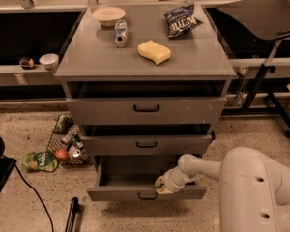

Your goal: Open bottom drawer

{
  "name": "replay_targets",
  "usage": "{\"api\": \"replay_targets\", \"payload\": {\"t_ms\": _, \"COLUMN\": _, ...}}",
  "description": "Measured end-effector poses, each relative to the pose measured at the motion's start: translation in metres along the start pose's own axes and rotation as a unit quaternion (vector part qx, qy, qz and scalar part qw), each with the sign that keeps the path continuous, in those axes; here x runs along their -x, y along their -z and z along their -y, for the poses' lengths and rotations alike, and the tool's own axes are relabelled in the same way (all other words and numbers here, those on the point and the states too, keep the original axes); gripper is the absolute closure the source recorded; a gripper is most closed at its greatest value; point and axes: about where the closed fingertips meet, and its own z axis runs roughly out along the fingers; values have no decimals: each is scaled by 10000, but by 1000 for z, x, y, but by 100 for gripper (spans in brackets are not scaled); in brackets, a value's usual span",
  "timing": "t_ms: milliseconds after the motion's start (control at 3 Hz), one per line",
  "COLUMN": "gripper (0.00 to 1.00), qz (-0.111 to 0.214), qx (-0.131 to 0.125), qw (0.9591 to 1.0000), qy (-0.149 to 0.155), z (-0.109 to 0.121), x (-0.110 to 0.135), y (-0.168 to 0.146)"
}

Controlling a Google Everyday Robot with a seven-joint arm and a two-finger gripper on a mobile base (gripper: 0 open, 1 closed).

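The grey cabinet (145, 111) has three drawers. Its worktop (87, 64) carries one bowl (108, 15), one can (120, 33), one chip bag (180, 20) and one yellow sponge (154, 51). The bottom drawer (121, 193), at lower centre, stands pulled out. The claw (162, 186) sits at the top edge of its front; it is partly open.

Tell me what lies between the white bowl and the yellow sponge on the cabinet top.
A can on its side, seen in the camera view. The hand is down at the bottom drawer, by its front.
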Motion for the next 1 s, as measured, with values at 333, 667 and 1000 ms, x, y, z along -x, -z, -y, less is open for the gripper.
{"api": "replay_targets", "payload": {"t_ms": 333, "gripper": 35, "qz": 0, "qx": 0, "qw": 10000, "qy": 0, "z": 0, "x": 0, "y": 0}}
{"api": "replay_targets", "payload": {"t_ms": 667, "gripper": 11, "qz": 0, "qx": 1, "qw": 10000, "qy": 0, "z": 0, "x": 0, "y": 0}}
{"api": "replay_targets", "payload": {"t_ms": 1000, "gripper": 0, "qz": 1, "qx": 1, "qw": 10000, "qy": 0, "z": 0, "x": 0, "y": 0}}
